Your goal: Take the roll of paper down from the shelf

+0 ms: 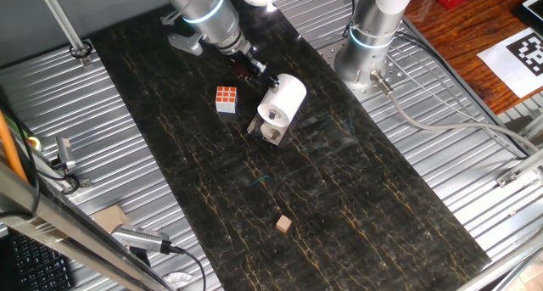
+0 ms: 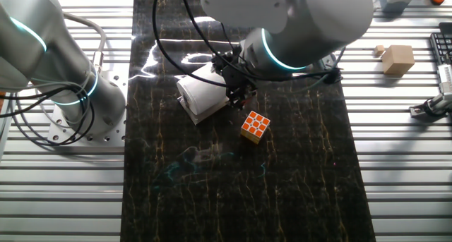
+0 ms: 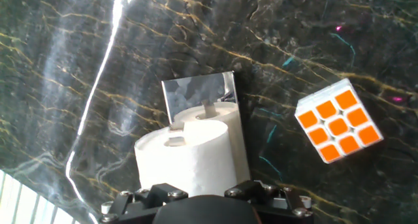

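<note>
The white roll of paper (image 1: pixel 284 97) lies on its side on the small shiny metal shelf (image 1: pixel 270 131), its hollow end facing the front. It also shows in the other fixed view (image 2: pixel 200 94) and fills the lower middle of the hand view (image 3: pixel 186 159). There the shelf's mirror plate (image 3: pixel 196 93) reflects it. My gripper (image 1: pixel 260 73) is at the roll's far end and touches or nearly touches it, as the other fixed view (image 2: pixel 236 92) also shows. The fingertips are hidden by the roll and the hand, so I cannot tell whether they grip it.
An orange-and-white puzzle cube (image 1: pixel 226 98) sits on the dark mat close to the shelf and shows in the hand view (image 3: pixel 337 119). A tiny tan wooden block (image 1: pixel 284 225) lies nearer the front. The arm's base (image 1: pixel 369 49) stands at the mat's far right.
</note>
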`<state>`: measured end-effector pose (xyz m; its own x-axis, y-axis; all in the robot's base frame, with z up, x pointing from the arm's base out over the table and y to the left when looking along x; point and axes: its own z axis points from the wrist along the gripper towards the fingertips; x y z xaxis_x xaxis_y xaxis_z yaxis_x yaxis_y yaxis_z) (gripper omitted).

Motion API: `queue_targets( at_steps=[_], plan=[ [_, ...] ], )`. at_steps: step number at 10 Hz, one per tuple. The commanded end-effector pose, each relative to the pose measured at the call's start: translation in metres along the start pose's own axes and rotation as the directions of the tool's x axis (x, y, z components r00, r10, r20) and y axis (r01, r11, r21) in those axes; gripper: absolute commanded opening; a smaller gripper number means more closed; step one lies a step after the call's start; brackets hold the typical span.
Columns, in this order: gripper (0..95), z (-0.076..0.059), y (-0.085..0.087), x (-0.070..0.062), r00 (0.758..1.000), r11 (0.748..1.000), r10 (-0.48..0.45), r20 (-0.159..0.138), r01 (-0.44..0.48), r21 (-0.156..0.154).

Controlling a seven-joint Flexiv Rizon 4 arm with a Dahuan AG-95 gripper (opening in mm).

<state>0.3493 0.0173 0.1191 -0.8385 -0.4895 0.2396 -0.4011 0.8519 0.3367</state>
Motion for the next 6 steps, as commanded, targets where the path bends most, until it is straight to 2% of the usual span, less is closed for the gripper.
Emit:
queue_targets(
  at_steps=[1,4,6],
  plan=[
    [76.0,0.004,0.007,-0.005,1.000,1.000,-0.001,-0.015,0.001,0.008],
    [76.0,0.009,0.009,-0.007,0.998,1.000,-0.013,-0.056,0.014,0.017],
    [76.0,0.015,0.007,-0.009,0.998,1.000,-0.015,-0.058,0.016,0.022]
  ],
)
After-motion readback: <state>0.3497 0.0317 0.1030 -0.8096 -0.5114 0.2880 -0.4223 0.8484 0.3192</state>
